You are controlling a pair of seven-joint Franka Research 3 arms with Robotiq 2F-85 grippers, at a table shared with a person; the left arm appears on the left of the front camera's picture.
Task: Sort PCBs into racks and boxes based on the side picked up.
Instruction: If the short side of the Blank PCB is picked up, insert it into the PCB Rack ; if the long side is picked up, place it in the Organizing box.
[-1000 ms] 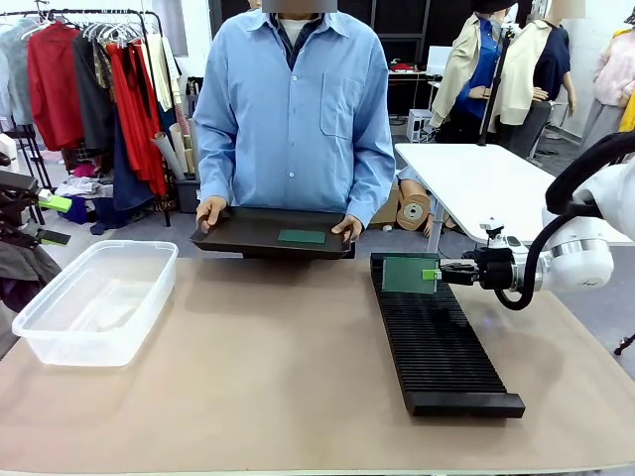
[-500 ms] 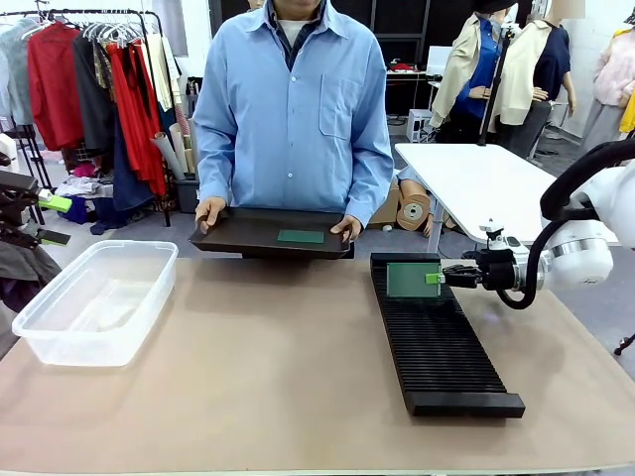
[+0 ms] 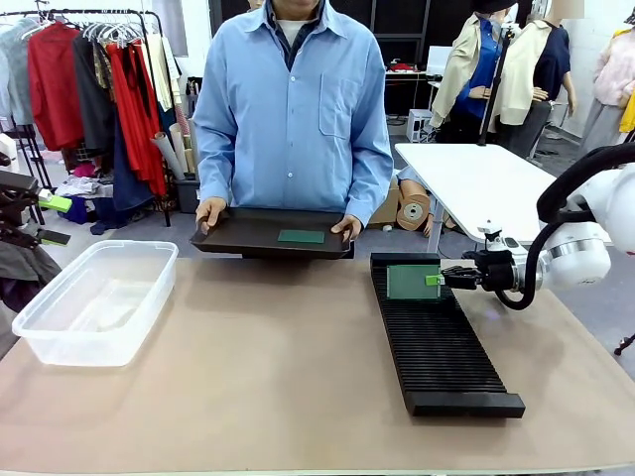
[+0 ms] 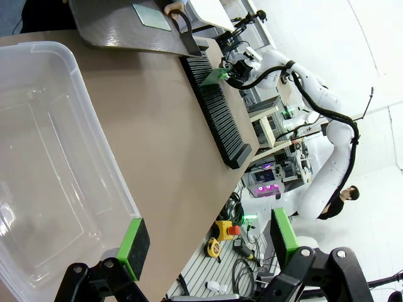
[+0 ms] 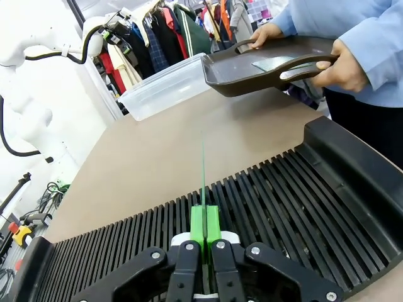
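From the right wrist the held PCB (image 5: 203,176) is seen edge-on, a thin green line; its faces are hidden, its near edge covered by the right hand (image 5: 204,228). The rack (image 5: 302,201) is cut off there at the bottom edge. The box (image 4: 104,135) is cropped left and below in the left wrist view.

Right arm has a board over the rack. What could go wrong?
PCB, pinched by one edge in the right gripper, stands upright over the rack's far end: landing on a rib instead of a slot could flex or slip it.
Person's tray is held just beyond that end; retreating might clip it.
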